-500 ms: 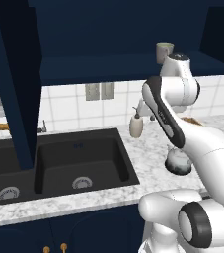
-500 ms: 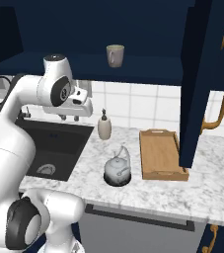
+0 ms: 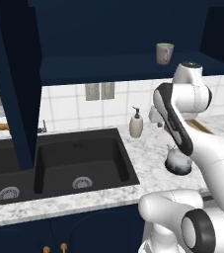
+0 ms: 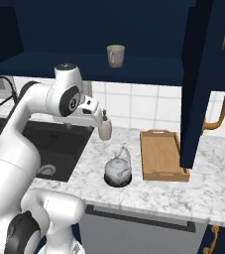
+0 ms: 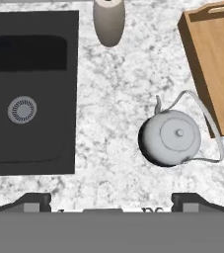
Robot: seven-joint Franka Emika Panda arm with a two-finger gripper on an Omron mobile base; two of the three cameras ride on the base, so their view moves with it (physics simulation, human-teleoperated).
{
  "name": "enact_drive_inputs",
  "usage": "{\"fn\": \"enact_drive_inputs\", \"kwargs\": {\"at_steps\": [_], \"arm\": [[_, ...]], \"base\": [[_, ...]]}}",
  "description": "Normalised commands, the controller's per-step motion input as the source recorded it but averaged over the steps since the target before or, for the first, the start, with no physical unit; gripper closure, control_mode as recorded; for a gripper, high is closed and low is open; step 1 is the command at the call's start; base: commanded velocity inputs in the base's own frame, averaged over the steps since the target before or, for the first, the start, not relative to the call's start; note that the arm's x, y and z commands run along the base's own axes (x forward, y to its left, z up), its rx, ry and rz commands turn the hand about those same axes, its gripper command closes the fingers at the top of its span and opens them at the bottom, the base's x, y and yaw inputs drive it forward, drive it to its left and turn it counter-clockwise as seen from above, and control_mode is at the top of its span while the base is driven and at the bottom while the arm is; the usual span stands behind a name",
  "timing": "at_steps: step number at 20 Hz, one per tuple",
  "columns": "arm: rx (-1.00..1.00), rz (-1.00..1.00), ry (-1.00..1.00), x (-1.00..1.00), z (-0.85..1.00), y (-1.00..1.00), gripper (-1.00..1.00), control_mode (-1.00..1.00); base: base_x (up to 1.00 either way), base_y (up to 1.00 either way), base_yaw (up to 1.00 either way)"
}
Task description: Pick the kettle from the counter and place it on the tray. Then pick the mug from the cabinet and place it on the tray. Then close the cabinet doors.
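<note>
The pale grey kettle (image 5: 172,137) (image 4: 118,171) (image 3: 178,160) stands upright on the marble counter (image 5: 113,89), between the black sink and the wooden tray (image 4: 161,154) (image 5: 217,59). My gripper (image 5: 111,201) (image 4: 95,118) hangs open high above the counter, up and to the left of the kettle, holding nothing. The small grey mug (image 4: 115,55) (image 3: 164,53) stands on the shelf of the navy cabinet (image 4: 84,67). Both cabinet doors stand open: one (image 4: 203,84) at the right, one (image 3: 15,74) at the left. The tray carries nothing.
A beige soap pump bottle (image 4: 104,130) (image 5: 109,20) (image 3: 136,123) stands by the tiled wall just behind the kettle. The black double sink (image 3: 59,163) (image 5: 29,94) lies left of it. The right door's brass handle (image 4: 223,99) juts out to the right of the tray.
My hand has shifted a little to the right and down, closer above the kettle. The kettle, mug and doors have not moved.
</note>
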Motion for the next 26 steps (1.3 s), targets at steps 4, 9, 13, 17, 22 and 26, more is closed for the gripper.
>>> {"fn": "enact_drive_inputs", "kwargs": {"at_steps": [4,9,13,17,22,26], "arm": [[0.02,0.0,0.0,-0.08,-0.41,-0.77,-1.0,-1.0],[0.05,-0.03,0.08,0.0,-0.37,-0.71,-1.0,-1.0],[0.01,0.0,0.02,0.11,-0.35,-0.61,-1.0,-1.0],[0.0,0.0,0.01,0.25,-0.34,-0.36,-1.0,-1.0],[0.0,0.0,0.0,0.32,-0.33,-0.27,-1.0,-1.0],[0.0,0.0,0.04,0.36,-0.29,-0.2,-1.0,-1.0]], "base": [[0.0,0.0,0.0],[0.0,0.0,0.0],[0.0,0.0,0.0],[0.0,0.0,0.0],[0.0,0.0,0.0],[0.0,0.0,0.0]]}}
